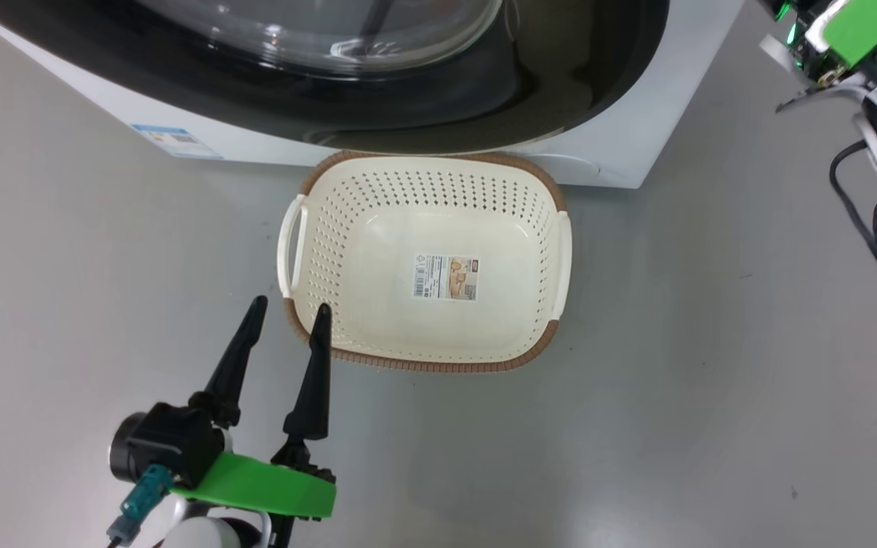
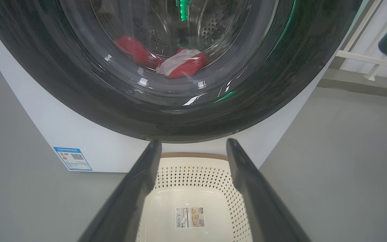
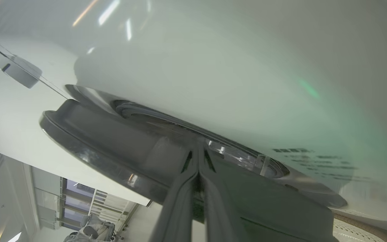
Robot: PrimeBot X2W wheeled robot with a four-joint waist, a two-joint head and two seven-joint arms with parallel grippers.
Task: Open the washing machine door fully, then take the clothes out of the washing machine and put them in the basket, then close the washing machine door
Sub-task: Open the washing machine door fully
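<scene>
**Clothes (image 2: 183,65) behind the glass, basket (image 1: 423,364) below**

Left gripper (image 1: 290,304), fingers apart, hovers lower left at the basket's near rim. Right gripper (image 3: 198,154), fingers pressed together, points at the edge of the washing machine door (image 1: 484,106). The basket sits mid-frame, just before the washing machine (image 1: 621,144)

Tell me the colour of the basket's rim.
Brown, with a woven look, around the cream perforated basket; the head view shows it best.

Red-and-white clothes (image 2: 183,65) lie behind the black-rimmed glass door (image 2: 166,124); the cream basket (image 1: 332,251) sits just before the washing machine (image 2: 62,134)
</scene>
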